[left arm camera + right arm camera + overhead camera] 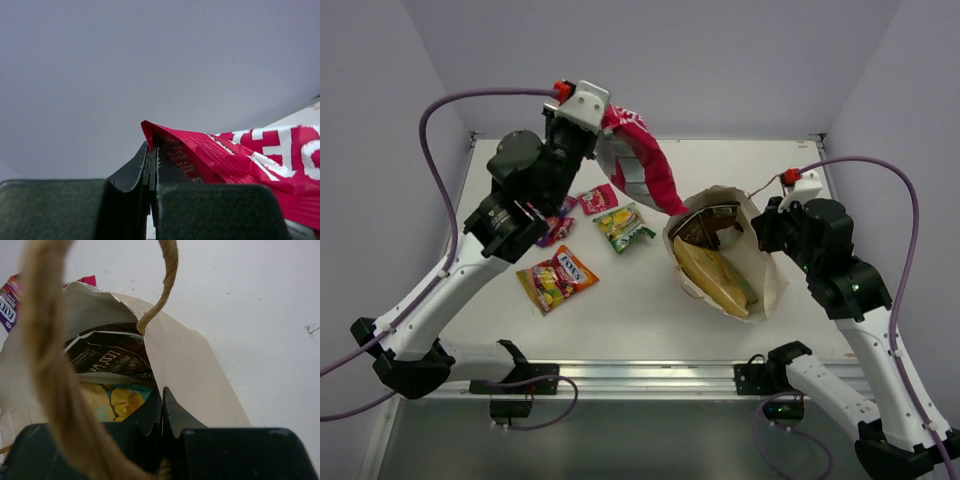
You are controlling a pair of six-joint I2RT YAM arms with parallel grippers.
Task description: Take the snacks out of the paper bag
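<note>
My left gripper (pixel 603 122) is shut on the corner of a large red snack bag (pixel 645 165) and holds it high above the table; the bag (pixel 250 155) hangs down to the right. The cream paper bag (pixel 772 285) lies open on the table at right, with a dark brown pouch (pixel 713 222) and a tan-yellow pouch (pixel 715 275) inside. My right gripper (pixel 763 228) is shut on the bag's rim (pixel 185 365). Small packets lie on the table: red (pixel 597 198), green-yellow (pixel 622 226), orange-yellow (pixel 557 278), purple (pixel 556 228).
The bag's brown cord handle (pixel 50 365) loops close across the right wrist view. White walls close off the back and both sides of the table (pixel 630 320). The packets lie grouped left of centre.
</note>
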